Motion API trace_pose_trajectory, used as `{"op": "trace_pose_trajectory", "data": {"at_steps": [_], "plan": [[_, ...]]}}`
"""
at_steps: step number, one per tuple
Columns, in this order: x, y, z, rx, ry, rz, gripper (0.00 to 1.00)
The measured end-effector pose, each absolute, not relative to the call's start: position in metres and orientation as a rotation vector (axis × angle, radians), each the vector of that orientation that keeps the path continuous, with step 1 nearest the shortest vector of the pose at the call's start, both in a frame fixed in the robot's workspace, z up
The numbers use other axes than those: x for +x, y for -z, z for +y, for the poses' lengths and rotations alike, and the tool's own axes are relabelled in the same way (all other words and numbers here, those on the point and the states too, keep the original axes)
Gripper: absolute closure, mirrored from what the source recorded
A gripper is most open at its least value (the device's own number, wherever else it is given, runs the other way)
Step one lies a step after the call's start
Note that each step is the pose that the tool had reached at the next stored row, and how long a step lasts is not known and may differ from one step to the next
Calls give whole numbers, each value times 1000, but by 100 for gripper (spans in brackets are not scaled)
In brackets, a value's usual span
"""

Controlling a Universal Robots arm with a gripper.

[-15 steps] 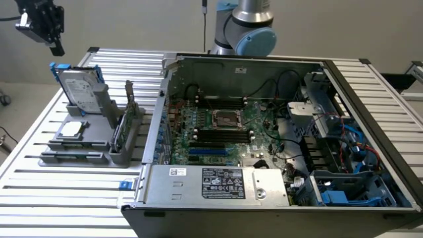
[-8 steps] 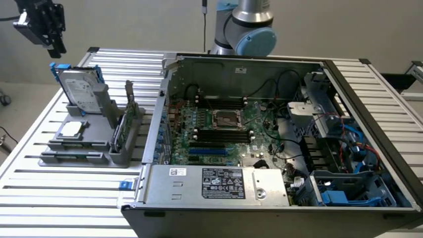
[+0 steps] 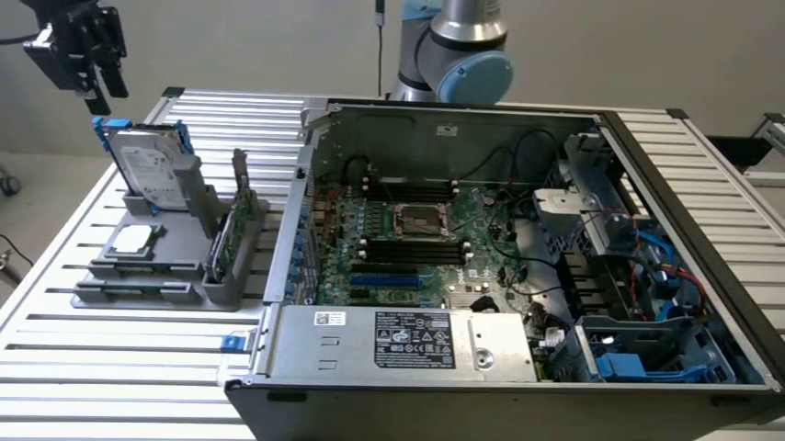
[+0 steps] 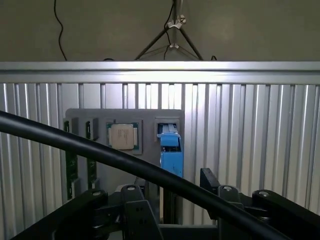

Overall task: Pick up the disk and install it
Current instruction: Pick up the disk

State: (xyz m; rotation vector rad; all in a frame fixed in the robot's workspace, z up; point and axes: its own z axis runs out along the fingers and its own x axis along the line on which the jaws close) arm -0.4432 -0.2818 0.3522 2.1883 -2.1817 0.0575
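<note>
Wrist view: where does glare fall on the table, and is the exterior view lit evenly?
Wrist view: strong glare on the edge rail of the table, fading along the slats toward the sides; exterior view: soft even light, darker inside the computer case.

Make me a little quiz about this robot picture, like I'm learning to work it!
1. True or false: the claw is gripping the disk.
2. Where does the disk stand? A) upright in the grey holder B) flat on the floor C) between the claw's closed tips
3. Fill the gap: in the exterior view, the open computer case sits to the holder's ____.
Key: 1 false; 2 A; 3 right.
</note>
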Motion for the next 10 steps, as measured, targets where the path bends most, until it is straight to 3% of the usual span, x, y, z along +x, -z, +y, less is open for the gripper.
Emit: {"op": "trace_pose_trajectory", "data": {"at_steps": [10], "plan": [[-443,-334,-282,2202,-61,-2166,46]]}}
